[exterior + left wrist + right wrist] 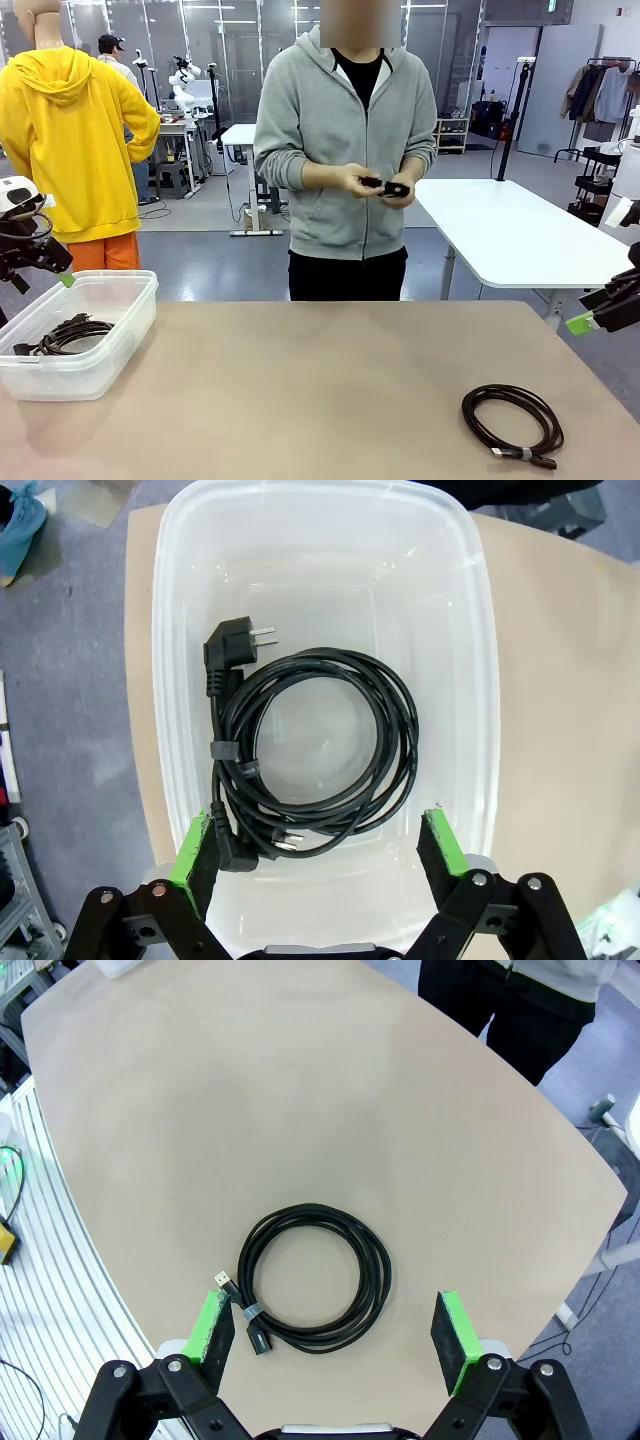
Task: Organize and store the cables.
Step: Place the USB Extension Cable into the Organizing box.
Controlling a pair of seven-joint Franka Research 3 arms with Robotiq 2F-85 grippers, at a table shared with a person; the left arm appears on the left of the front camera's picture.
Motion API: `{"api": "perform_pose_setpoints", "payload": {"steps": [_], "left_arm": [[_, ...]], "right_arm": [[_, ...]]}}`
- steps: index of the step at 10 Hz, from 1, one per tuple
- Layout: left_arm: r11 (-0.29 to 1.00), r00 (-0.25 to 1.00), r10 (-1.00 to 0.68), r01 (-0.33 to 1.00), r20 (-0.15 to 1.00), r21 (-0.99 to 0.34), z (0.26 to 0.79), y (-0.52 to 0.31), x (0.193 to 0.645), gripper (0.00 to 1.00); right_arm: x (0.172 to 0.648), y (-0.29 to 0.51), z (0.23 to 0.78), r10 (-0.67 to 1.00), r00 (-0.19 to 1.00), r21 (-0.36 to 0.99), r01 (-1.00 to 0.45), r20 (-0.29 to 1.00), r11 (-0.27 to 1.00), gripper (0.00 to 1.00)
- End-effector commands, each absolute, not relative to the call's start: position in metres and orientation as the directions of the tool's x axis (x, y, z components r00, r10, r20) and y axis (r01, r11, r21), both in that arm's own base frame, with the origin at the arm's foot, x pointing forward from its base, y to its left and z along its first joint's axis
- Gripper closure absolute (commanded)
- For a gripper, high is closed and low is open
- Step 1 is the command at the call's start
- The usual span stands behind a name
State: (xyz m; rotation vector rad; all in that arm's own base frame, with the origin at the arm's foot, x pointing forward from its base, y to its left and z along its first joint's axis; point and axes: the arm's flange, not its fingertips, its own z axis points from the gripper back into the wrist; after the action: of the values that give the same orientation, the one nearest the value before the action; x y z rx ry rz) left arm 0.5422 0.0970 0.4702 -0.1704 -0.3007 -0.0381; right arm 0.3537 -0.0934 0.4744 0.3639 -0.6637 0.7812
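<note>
two cables lie in the bin point(472, 680) below the left gripper point(318, 832), jaws apart; next the right gripper point(333, 1312), jaws apart too, must lower onto the coil point(315, 1275) on the table point(300, 1100).

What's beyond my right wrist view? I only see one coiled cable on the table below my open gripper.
Observer: A clear plastic bin stands at the table's left end, with two coiled black cables lying inside.
Operator: Where's my other arm?
Observer: The left gripper hangs open above that bin, holding nothing.
Operator: Anyone across the table?
Observer: A person stands at the far side, hands holding a small black item; I can't tell what it is.
</note>
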Motion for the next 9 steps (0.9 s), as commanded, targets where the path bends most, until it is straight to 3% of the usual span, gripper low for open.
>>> {"api": "perform_pose_setpoints", "payload": {"steps": [1, 7, 9], "left_arm": [[0.983, 0.952, -0.021, 0.076, 0.305, -0.168, 0.470, 0.100, 0.543, 0.00], [0.985, 0.955, -0.012, 0.063, 0.298, -0.161, 0.470, 0.097, 0.542, 0.00], [0.938, 0.872, -0.213, 0.308, 0.440, -0.157, 0.520, 0.076, 0.489, 0.00]], "right_arm": [[0.352, -0.092, 0.475, 0.513, 0.534, 0.077, -0.739, 0.672, 0.670, 0.00], [0.352, -0.092, 0.475, 0.513, 0.534, 0.077, -0.739, 0.672, 0.670, 0.00], [0.354, -0.093, 0.474, 0.527, 0.524, 0.062, -0.745, 0.669, 0.664, 0.00]]}}
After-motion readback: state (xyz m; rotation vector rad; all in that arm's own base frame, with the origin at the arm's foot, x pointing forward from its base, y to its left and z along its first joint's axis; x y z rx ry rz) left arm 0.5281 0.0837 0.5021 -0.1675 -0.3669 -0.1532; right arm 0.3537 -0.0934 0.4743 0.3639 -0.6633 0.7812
